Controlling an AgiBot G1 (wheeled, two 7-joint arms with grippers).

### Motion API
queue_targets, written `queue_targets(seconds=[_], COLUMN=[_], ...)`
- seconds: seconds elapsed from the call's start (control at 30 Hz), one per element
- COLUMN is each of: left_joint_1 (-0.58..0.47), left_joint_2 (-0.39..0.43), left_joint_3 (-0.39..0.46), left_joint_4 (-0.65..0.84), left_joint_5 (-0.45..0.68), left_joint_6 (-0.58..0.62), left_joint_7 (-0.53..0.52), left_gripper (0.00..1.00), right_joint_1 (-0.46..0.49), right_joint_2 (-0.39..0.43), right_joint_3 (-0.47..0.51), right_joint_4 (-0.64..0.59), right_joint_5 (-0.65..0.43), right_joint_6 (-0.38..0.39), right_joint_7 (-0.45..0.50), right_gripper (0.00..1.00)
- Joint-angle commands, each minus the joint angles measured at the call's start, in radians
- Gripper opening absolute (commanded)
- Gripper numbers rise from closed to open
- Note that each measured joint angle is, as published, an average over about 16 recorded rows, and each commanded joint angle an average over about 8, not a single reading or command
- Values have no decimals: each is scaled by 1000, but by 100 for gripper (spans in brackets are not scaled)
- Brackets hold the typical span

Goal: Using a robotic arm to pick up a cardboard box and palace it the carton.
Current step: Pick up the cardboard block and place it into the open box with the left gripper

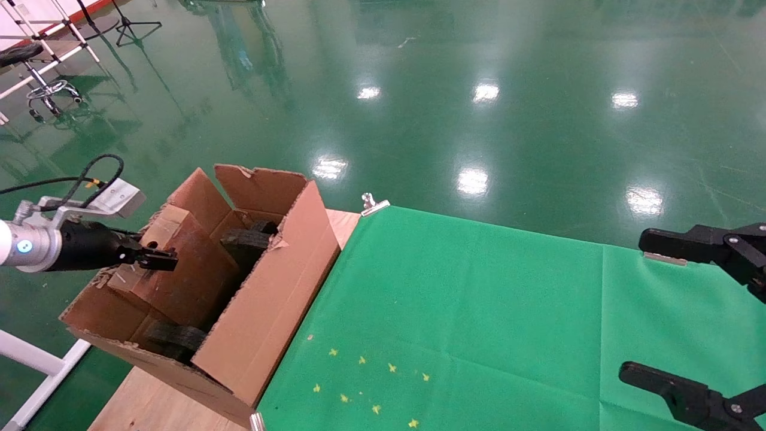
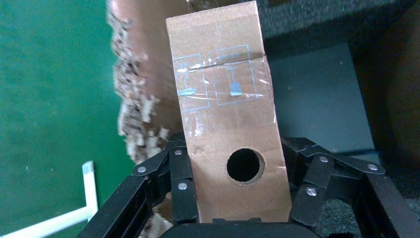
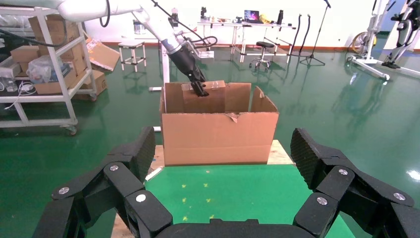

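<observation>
box over the carton

glossy green floor behind a cloth-covered table (image 1: pixel 479 311). the left gripper (image 2: pixel 242 198) clamps the box (image 2: pixel 228 124), long axis running away from the jaws, down into the carton (image 1: pixel 269 287). right gripper (image 3: pixel 223 183) gapes, idle, well apart.

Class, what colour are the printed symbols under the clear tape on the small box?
Light blue outlines on the box, clearest in the left wrist view.
</observation>
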Motion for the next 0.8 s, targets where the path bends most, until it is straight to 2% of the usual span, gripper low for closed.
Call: queue_targets(seconds=[0.03, 0.1, 0.37, 0.8], left_joint_1=[-11, -17, -33, -30], left_joint_2=[15, 25, 50, 43], left_joint_3=[7, 9, 11, 11], left_joint_4=[36, 60, 123, 105], left_joint_5=[13, 16, 19, 20], left_joint_6=[-3, -3, -9, -6], left_joint_7=[9, 20, 43, 39], left_gripper=[0, 2, 100, 100], right_joint_1=[0, 0, 0, 0], right_joint_2=[0, 0, 0, 0], right_joint_3=[0, 0, 0, 0], right_joint_4=[0, 0, 0, 0], right_joint_5=[0, 0, 0, 0], right_joint_6=[0, 0, 0, 0], right_joint_7=[0, 0, 0, 0], right_gripper=[100, 100, 100, 100])
